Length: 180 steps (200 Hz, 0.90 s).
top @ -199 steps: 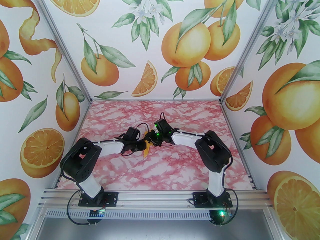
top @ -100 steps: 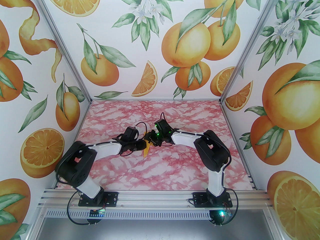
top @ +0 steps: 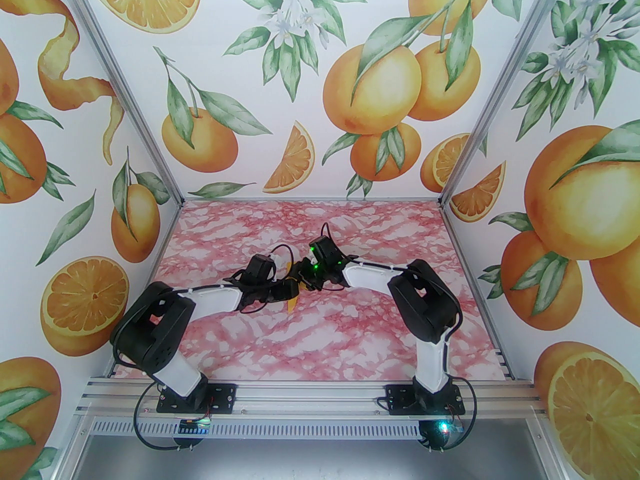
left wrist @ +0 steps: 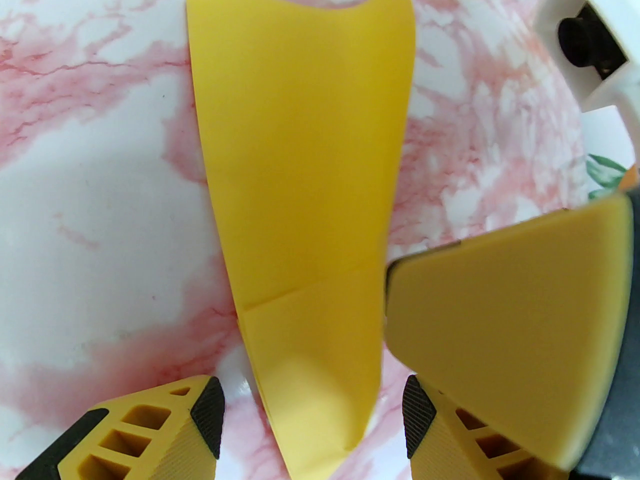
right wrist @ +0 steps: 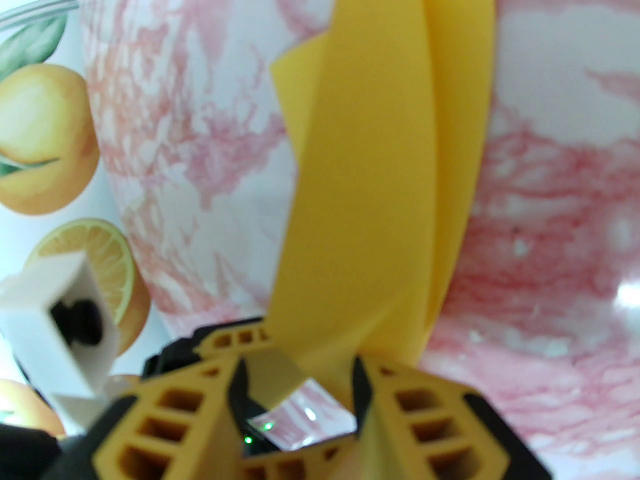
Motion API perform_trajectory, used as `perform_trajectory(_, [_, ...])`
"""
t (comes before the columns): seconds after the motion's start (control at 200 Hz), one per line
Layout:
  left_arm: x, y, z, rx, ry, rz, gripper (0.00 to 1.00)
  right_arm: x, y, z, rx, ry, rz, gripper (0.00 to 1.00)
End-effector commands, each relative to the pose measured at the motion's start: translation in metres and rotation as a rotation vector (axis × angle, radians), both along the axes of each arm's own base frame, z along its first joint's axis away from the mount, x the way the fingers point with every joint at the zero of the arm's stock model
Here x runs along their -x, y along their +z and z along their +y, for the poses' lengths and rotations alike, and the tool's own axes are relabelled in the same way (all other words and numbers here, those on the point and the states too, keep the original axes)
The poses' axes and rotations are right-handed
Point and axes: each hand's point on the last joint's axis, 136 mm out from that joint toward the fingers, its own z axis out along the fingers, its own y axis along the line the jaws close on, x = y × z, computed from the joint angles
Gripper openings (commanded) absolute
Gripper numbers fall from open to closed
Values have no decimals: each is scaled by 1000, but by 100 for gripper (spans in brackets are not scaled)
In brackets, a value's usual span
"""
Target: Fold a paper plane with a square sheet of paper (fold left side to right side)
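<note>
Meeting nose to nose over the middle of the bench (top: 350, 328), slightly toward its left edge: both wrists. The paper plane (left wrist: 300, 168) sits between them, a narrow yellow taper with a cross crease near its narrow end. Its wide end curls up off the pink marble top.

The left gripper (left wrist: 314, 408) has its jaws well apart, one fingertip either side of the narrow end with a clear gap on both sides, gripping nothing. The right gripper (right wrist: 296, 383) has its jaws part-way apart. Paper layers run up from behind its fingertips, so can't tell whether it actually pinches the paper.

In the way:
- One broad right finger (left wrist: 500, 328) butts against the plane's long edge, just beside the left gripper's fingertip.
- The right wrist's white camera housing (left wrist: 582, 33) hangs near the wide end.

Orange-print walls (top: 350, 93) stand on three sides. The aluminium rail (top: 310, 393) runs along the near edge, well apart from the paper.

Versus a second ago, the left elbow has sunk lower and out toward the left edge. Less yellow pokes out below the left gripper. Right arm unchanged.
</note>
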Motion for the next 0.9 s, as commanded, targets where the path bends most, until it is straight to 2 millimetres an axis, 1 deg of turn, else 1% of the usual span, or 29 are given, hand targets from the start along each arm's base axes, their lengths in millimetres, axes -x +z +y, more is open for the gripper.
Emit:
perform_trajectory(0.0, [-3,-7,-2,9,-8,-11,60,-4,-1,5,-10,8,-2,41])
perform_trajectory(0.105, [-5,-9,-1,2,1,-13,57,-3,-1,4,-10,8,0,41])
perform_trajectory(0.165, [-6,-9,0,-4,6,-15,49,-3,-1,4,-9,9,-1,41])
perform_trajectory(0.26, [-7,-11,0,-7,11,-14,46,-4,1,4,-8,10,-8,41])
perform_trajectory(0.31, [-8,-11,-1,-6,11,-14,46,-3,2,3,-3,13,-10,41])
perform_trajectory(0.375, [-8,-10,-2,6,9,-17,50,-3,2,3,0,15,-11,41])
perform_trajectory(0.445, [-9,-10,-2,7,15,-19,50,-3,1,2,3,14,-9,41])
perform_trajectory(0.52, [-10,-10,-1,6,20,-19,49,-3,3,-1,9,14,-19,41])
perform_trajectory(0.555, [-10,-11,-1,4,22,-16,46,-3,4,-1,18,20,-25,41])
perform_trajectory(0.686, [-10,-14,-1,7,27,-6,43,-3,11,-14,67,18,-71,42])
perform_trajectory(0.711, [-10,-14,-2,7,26,-5,42,-2,12,-17,75,18,-76,42])
perform_trajectory(0.791, [-10,-15,-2,9,28,-5,41,3,10,-24,93,24,-79,40])
perform_trajectory(0.871, [-11,-14,-2,10,31,-5,41,11,5,-31,109,31,-74,32])
perform_trajectory(0.896, [-12,-13,-2,13,31,-7,41,13,2,-33,114,32,-70,31])
